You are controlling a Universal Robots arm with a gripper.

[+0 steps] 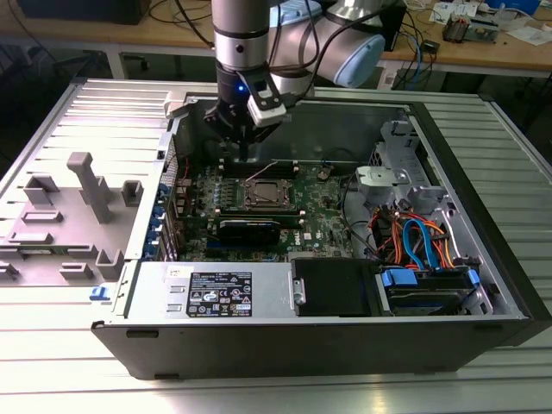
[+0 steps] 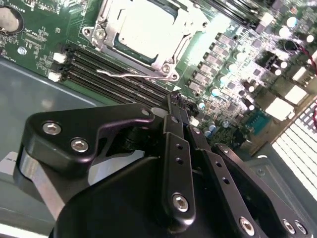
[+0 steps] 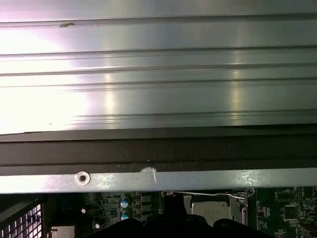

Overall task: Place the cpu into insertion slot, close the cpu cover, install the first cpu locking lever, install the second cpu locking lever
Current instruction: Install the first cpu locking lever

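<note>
The cpu (image 2: 148, 29) is lying flat in the insertion slot (image 1: 248, 198), a little left of the middle of the exterior view, and its pale metal top is showing through the opening of the cpu cover (image 2: 163, 65), which seems to be lying down over it. One thin wire locking lever (image 2: 121, 73) is standing free beside the cover's edge, so I judge that a lever step is in hand and the placing and closing are done. The gripper (image 1: 244, 147) is hanging just above and behind the slot, toward the upper middle of the exterior view, with its fingers (image 2: 171, 144) pressed together and nothing seen between them. To do this well, the closed tips should be meeting the wire near its free end and pressing it down and sideways under its hook, slowly, without sliding onto the cover. The long black memory slots (image 2: 94, 64) are running just beside the lever, so there is little room to slip. The dark case wall (image 3: 158, 148) is rising close behind the arm. Blue and orange cables (image 1: 414, 241) are lying well apart on the exterior view's right.
</note>
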